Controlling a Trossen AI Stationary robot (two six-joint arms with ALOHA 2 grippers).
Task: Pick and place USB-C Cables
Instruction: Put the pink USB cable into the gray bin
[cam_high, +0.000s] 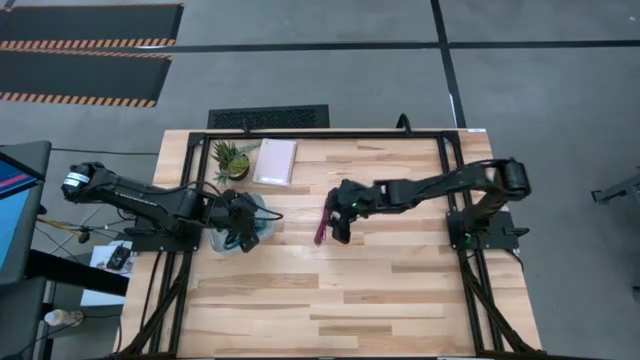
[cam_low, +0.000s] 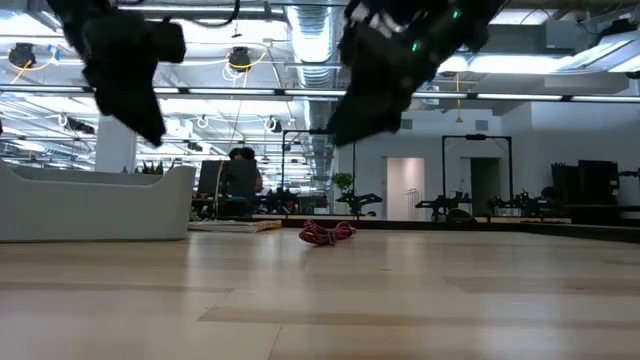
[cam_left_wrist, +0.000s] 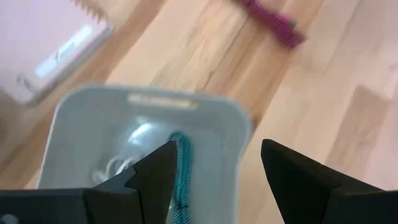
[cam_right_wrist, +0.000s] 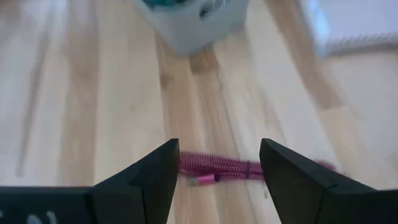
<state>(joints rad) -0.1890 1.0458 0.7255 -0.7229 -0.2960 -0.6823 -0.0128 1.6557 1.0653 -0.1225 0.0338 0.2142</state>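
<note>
Overhead, the pale translucent plastic tray (cam_high: 262, 222) serves as the landmark on the light wooden slatted table (cam_high: 330, 290). Directly above the tray hangs the left gripper (cam_high: 240, 222), its two dark fingers (cam_left_wrist: 155, 177) spread apart and holding nothing. Inside the tray lies the thin teal braided cable bundle (cam_left_wrist: 180, 171), running along the floor of the tray beneath those fingers, and next to it a thin white coiled cable bundle (cam_left_wrist: 115, 167) shows through the pale bottom. Well off to the tray's side toward the right arm, the thin magenta braided cable bundle (cam_high: 321, 226) rests flat on the bare wood, apart from the tray. The right gripper (cam_high: 340, 228) hovers just beside that magenta bundle on the side away from the tray, raised off the table in the low view, and its dark fingers (cam_right_wrist: 283, 171) stand apart with the bundle (cam_right_wrist: 217, 168) lying between them in its wrist view, not clamped. Behind the tray, toward the table's far edge, sits a small green potted plant (cam_high: 231, 158), and beside it a white flat rectangular notebook (cam_high: 275, 162)
</note>
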